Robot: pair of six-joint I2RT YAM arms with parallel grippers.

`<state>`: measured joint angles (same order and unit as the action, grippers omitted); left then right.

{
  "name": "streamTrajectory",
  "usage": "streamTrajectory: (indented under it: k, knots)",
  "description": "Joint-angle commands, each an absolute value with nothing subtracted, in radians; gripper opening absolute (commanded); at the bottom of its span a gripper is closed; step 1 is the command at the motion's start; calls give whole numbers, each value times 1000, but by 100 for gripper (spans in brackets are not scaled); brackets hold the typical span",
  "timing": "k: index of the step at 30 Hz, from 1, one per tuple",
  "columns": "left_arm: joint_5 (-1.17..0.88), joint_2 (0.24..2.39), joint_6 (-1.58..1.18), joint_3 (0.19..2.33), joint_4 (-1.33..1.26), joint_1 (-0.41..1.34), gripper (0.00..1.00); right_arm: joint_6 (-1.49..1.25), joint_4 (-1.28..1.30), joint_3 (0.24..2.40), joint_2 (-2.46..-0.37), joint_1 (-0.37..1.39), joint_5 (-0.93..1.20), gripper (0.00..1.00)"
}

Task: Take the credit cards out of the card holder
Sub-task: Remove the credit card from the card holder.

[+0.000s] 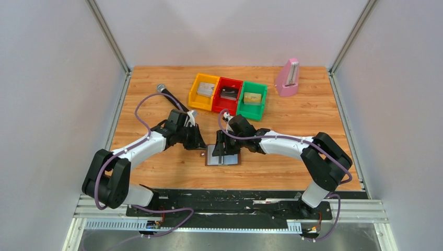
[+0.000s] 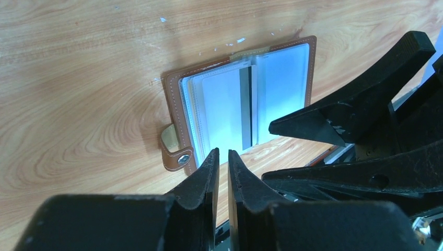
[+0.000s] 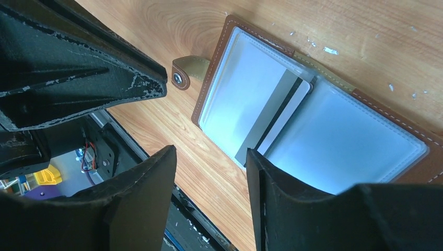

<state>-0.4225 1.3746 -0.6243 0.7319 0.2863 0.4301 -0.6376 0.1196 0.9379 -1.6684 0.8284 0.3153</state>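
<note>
The card holder (image 1: 223, 155) lies open on the wood near the table's front edge, brown rim outward, two pale blue panels (image 2: 219, 104) up. A silvery card with a dark stripe (image 3: 277, 117) sticks out along the middle fold. My left gripper (image 2: 223, 151) hovers at the holder's snap-tab side, its jaws a narrow slit apart with nothing between them. My right gripper (image 3: 210, 151) stands open over the holder's near edge, one fingertip (image 3: 256, 162) above the card's end, the gap empty. In the top view both grippers (image 1: 201, 144) (image 1: 222, 149) meet over the holder.
Yellow (image 1: 203, 91), red (image 1: 226, 94) and green (image 1: 252, 99) bins stand in a row at the back, each with a card-like thing inside. A pink wedge-shaped object (image 1: 288, 78) sits at the back right. A black stick-like object (image 1: 167, 93) lies at the back left.
</note>
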Motion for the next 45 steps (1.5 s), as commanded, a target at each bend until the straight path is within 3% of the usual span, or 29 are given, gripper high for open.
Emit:
streamTrajectory:
  k: [1,13,39,45]
  knots:
    - [-478,1374,-622,735,236,429,18,-624,76,953,-1653,831,312,53]
    - [-575,1525,-629,686,104,431,10,-660,98,932,-1691,807,206,30]
    - [-533,1616,-601,672,114,431,8,-691,-24,882,-1782,758,288,27]
    - [-521,1621,-594,679,135,431,8,-692,-66,839,-1757,746,302,8]
